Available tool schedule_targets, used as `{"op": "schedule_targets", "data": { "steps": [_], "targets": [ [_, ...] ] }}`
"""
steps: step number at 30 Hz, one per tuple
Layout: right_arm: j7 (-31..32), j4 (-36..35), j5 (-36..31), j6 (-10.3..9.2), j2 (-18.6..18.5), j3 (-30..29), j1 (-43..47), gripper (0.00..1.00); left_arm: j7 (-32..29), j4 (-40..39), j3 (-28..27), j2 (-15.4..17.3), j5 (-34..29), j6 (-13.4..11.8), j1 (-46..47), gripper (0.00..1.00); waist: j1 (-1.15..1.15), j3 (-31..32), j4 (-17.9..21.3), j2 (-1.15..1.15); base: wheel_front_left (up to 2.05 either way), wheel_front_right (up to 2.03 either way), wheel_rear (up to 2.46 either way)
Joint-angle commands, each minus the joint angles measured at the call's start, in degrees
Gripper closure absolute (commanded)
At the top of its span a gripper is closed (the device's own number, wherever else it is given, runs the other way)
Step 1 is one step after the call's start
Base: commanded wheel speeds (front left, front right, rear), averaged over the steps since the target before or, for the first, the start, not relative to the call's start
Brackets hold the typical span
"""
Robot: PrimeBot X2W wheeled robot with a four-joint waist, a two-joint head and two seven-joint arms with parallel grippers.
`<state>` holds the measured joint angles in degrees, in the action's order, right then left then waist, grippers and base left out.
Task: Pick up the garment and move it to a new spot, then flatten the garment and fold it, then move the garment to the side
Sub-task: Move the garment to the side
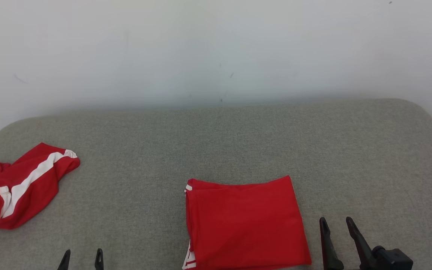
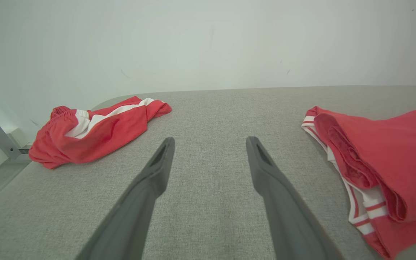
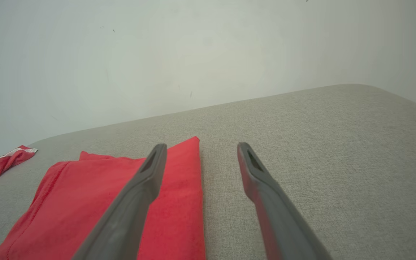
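A red garment (image 1: pixel 244 223) lies folded into a neat rectangle at the front middle of the grey padded surface, white trim peeking out at its left edge. In the left wrist view the folded garment (image 2: pixel 385 162) lies to the right, its layered edges showing. The right wrist view has the garment (image 3: pixel 96 202) under and left of the fingers. My left gripper (image 1: pixel 82 258) stands open at the lower left, apart from the cloth, with nothing between its fingers. My right gripper (image 1: pixel 336 223) stands open just right of the garment, holding nothing.
A second red garment with a white stripe (image 1: pixel 17 187) lies crumpled at the far left edge of the grey surface (image 1: pixel 238 142). A pale wall rises behind. The surface's back corners are rounded.
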<state>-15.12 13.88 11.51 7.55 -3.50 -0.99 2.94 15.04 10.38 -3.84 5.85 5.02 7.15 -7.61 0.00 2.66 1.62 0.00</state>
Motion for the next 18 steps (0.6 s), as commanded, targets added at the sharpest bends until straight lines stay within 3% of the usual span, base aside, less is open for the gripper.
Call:
{"op": "schedule_targets", "data": {
  "steps": [1, 18],
  "targets": [
    [0.0, 0.0, 0.2, -0.14, -0.1, 0.1, 0.3, 0.00, 0.2, -0.3, -0.2, -0.2, -0.7, 0.3, -0.6, 0.00, 0.00, 0.0, 0.0, 0.00, 0.00, 0.00, 0.00],
    [0.0, 2.0, -0.7, -0.14, -1.3, 1.5, -3.4, 0.00, 0.2, -0.5, -0.2, -0.9, -1.1, 0.2, -0.5, 0.00, 0.00, 0.0, -0.6, 0.00, 0.00, 0.00, 0.00]
  ]
}}
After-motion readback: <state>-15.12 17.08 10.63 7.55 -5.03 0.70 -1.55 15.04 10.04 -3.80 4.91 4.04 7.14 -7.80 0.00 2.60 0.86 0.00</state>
